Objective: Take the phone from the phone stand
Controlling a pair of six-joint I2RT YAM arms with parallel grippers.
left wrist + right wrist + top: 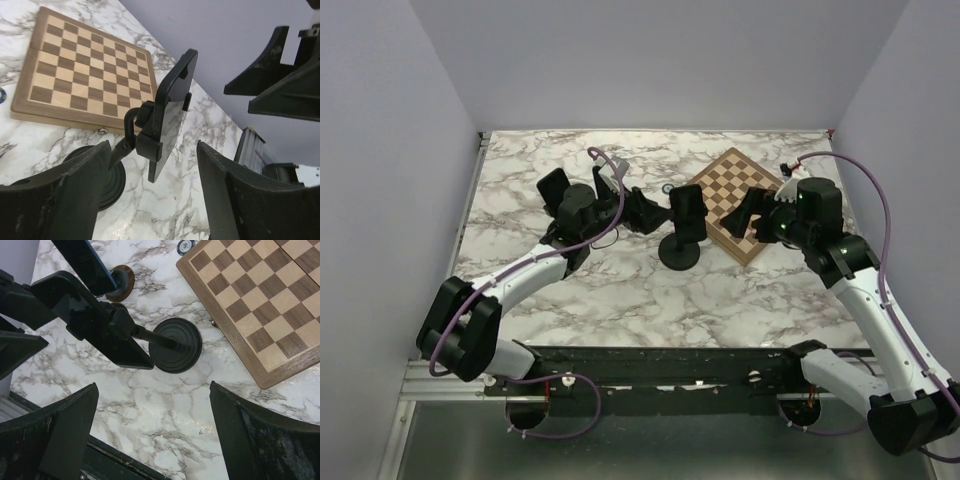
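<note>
The black phone (686, 205) stands clamped in the black phone stand (678, 254) at the table's middle. In the left wrist view the phone (172, 107) shows edge-on in the stand's clamp, above the round base (111, 181). My left gripper (644, 212) is open and empty just left of the phone; its open midpoint (155, 200) sits short of the phone. My right gripper (744, 214) is open and empty to the phone's right, over the chessboard's edge. In the right wrist view (155, 440) the stand base (176, 345) and the phone (117, 347) lie ahead of the fingers.
A wooden chessboard (735, 200) lies right of the stand and also shows in the left wrist view (80, 75) and the right wrist view (260, 300). A small brown disc (123, 283) and a chip (185, 245) lie on the marble. A metal rail (620, 365) runs along the near edge.
</note>
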